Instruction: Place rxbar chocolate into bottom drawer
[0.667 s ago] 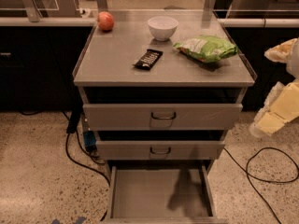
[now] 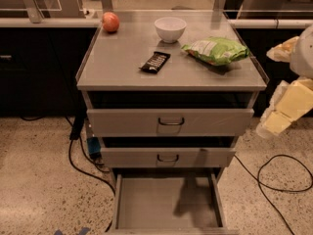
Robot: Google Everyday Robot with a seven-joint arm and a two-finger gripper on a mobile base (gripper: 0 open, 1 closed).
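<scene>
The rxbar chocolate point(image 2: 155, 61) lies unmoved on the bench point(image 2: 122, 75), so pickup remains. The gripper point(image 2: 277, 123) hangs right of the bench, fully open. The bottom drawer point(image 2: 146, 204) is open.

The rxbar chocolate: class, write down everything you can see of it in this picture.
The rxbar chocolate is a small, flat, black rectangular wrapper with pale lettering. It lies flat on the grey cabinet top, turned diagonally, in front of the white bowl and left of the green chip bag, touching neither. Only the cabinet top touches it. The claw hangs beside the cabinet's right side, well away.
</scene>
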